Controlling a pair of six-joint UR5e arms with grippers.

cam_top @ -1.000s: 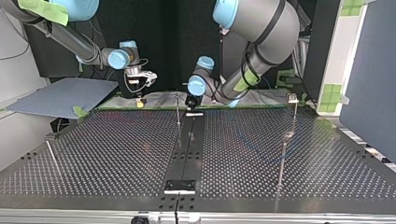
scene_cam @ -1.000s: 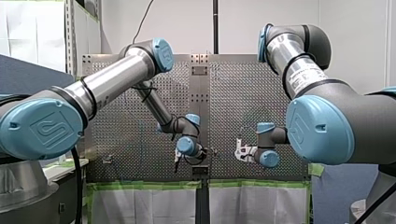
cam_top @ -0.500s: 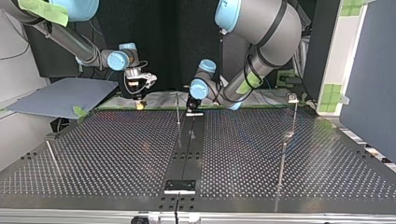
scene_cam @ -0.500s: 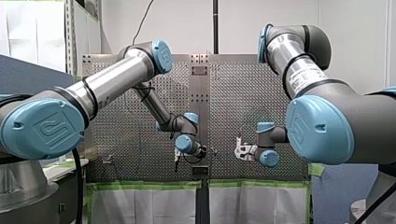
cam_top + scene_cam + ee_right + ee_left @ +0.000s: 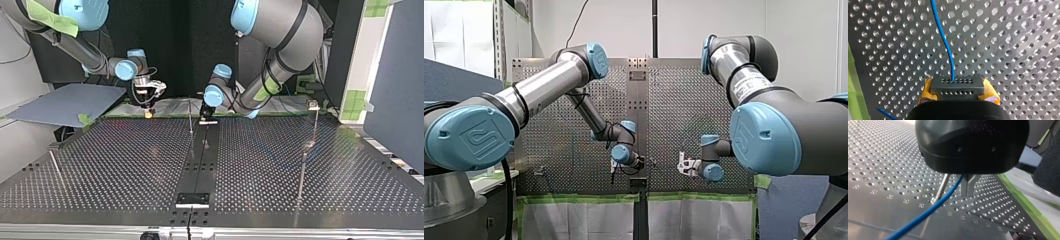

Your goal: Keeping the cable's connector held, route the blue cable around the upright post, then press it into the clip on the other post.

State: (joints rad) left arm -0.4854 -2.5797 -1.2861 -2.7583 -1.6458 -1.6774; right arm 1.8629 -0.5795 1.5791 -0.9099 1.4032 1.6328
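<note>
**Cable-to-post relation**

Connector (image 5: 957, 86) is clamped in R pincer (image 5: 958, 91), between its yellow pads (image 5: 924, 92). Blue cable (image 5: 943, 37) runs straight ahead. At the desk's (image 5: 125, 160) arm-side edge it passes just beside upright post (image 5: 943, 185), under L pincer (image 5: 968, 191), the nearer arm. L grip: cannot tell.

The front camera is looking from behind my left arm (image 5: 544, 87) and right arm (image 5: 749, 80), far back, over the table (image 5: 674, 110). The top camera is facing them from across it, high. The 2 wrist cameras are sitting close over the table, sharing the cable (image 5: 923, 213); the right one is looking past the connector (image 5: 957, 86).
</note>
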